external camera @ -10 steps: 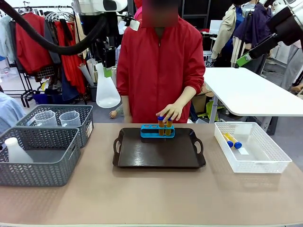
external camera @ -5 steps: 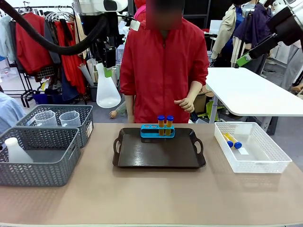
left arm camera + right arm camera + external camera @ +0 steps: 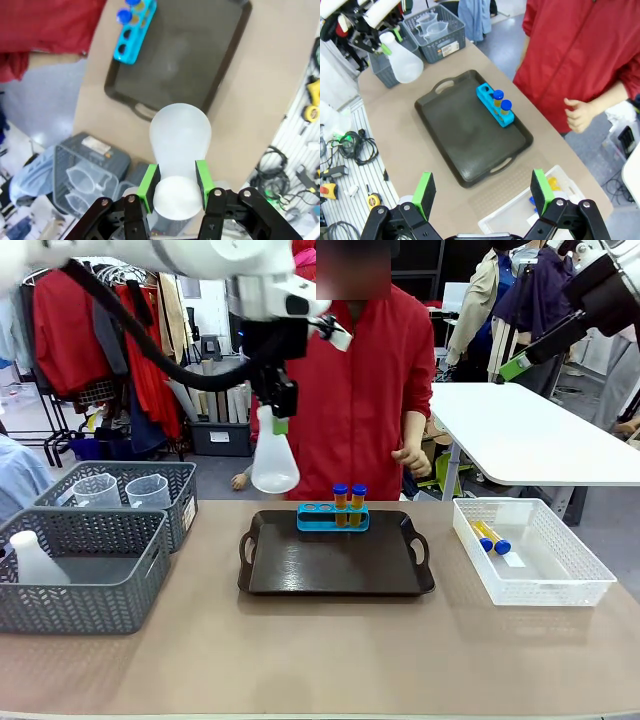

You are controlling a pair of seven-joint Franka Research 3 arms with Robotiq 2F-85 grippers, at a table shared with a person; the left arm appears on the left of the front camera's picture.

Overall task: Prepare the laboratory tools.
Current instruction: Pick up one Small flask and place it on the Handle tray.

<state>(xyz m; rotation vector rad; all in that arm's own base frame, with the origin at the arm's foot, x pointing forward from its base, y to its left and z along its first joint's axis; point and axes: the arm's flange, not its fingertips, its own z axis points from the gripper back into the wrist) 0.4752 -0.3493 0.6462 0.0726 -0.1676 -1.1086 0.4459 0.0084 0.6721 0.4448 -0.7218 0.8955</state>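
Left end effector (image 3: 176, 179): jaws partly closed, green pads (image 3: 149, 181) clamped on either side of the neck of the translucent white conical flask (image 3: 180, 131). The flask hangs base downward, clear of the surface (image 3: 320, 660). In the front view the left end effector (image 3: 279, 420) holds the flask (image 3: 274, 466) in the air above the far left corner of the dark tray (image 3: 335, 575), just left of the rack. In the left wrist view the flask body overlaps the tray's near handle edge.

Right end effector (image 3: 482, 190): jaws spread wide, nothing between them, raised high above the tray's right end and the white lattice bin.

Blue four-hole rack (image 3: 332, 518): standing on the tray at the middle of its far edge. Two yellow-orange tubes with blue caps (image 3: 340, 502) stand upright in its two right-hand holes; the two left-hand holes are vacant. Two more capped tubes (image 3: 490, 537) lie side by side in the white lattice bin (image 3: 530, 590), on the surface to the right of the tray.

Left of the tray: two grey mesh baskets. The far basket (image 3: 185, 495) holds two clear measuring beakers (image 3: 98, 488). The near basket (image 3: 90, 605) holds a second white flask (image 3: 32, 560).

A person in a red jacket stands at the far side; the person's hand (image 3: 410, 460) is loosely curled at waist height, well apart from the rack.
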